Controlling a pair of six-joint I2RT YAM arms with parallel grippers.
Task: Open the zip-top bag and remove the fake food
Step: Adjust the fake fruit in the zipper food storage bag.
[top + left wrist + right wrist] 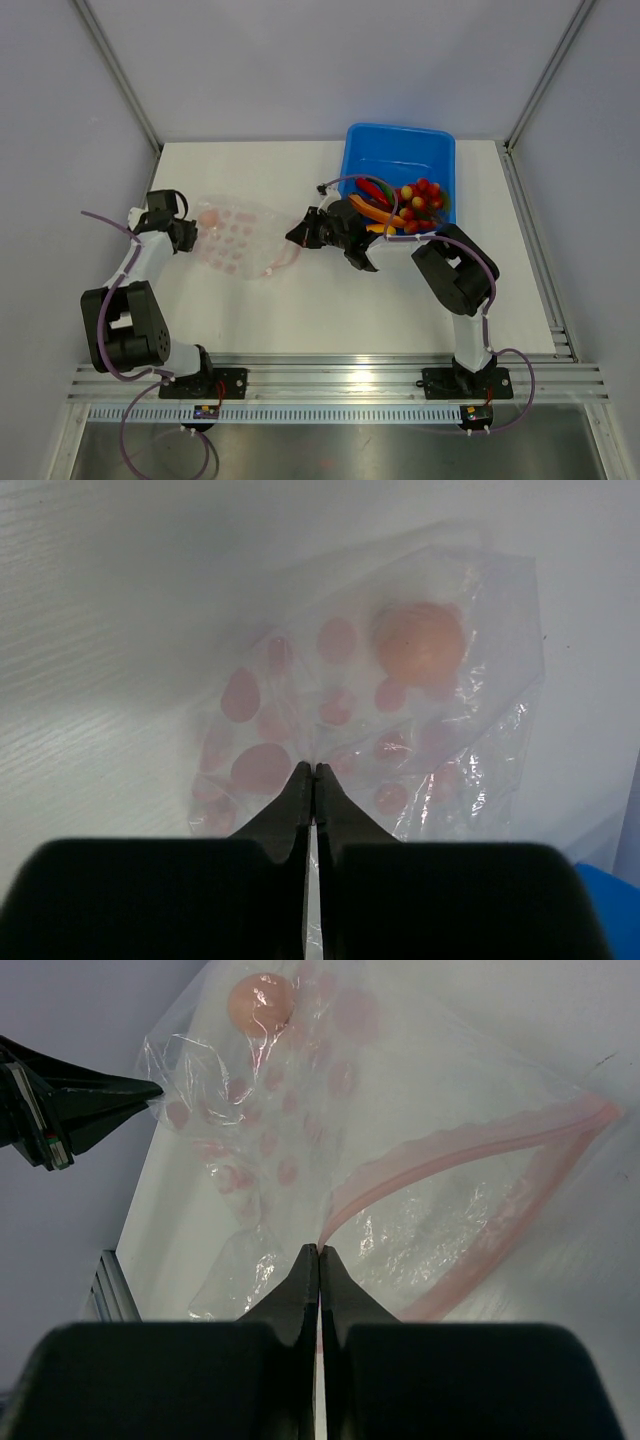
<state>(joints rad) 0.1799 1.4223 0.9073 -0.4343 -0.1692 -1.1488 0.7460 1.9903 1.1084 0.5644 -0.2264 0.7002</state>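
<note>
1. zip-top bag [240, 238] lies on the white table [330, 310], left of centre, mouth gaping, peachy egg [262, 1002] inside
2. left gripper [313, 772] pinched shut on its left end, right gripper [318, 1250] clamped on the pink zipper strip [450, 1150]
3. other fake food [420, 200] sits in the blue tub [400, 140], back right

The zip-top bag [240, 235] is clear film showing a pattern of pink oval spots; its zipper strip [450, 1155] is pink-red. The egg [261, 1002] inside the film is pale peach-orange. The tabletop [300, 310] is white with a faint linear grain. The tub [395, 140] is bright blue and contains a red grape bunch [425, 195] plus orange and yellow pieces. The left tool [313, 770] and right tool [318, 1250] are black.
</note>
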